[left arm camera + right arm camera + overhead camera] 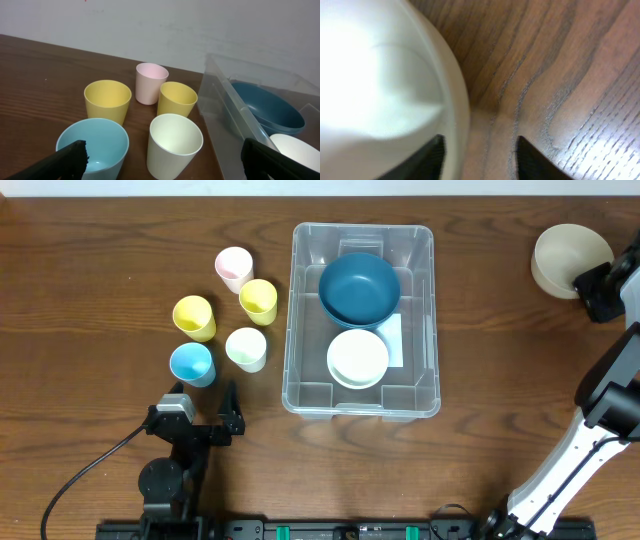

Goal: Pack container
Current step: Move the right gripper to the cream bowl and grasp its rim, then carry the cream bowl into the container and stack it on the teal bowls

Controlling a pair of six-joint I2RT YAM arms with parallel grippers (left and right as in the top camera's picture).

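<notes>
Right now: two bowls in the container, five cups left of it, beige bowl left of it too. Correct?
Not quite. The overhead view shows the beige bowl right of the container, not left. The rest holds: blue bowl and white bowl inside, five cups on its left.

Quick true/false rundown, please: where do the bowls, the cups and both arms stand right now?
1. The container holds a blue bowl and a white bowl. True.
2. Five cups stand left of it. True.
3. The beige bowl is packed too. False: it stands outside, to the container's right.
4. The left gripper grips a cup. False: its jaws are open and empty, short of the light blue cup.
5. The right gripper is at the beige bowl. True.
</notes>
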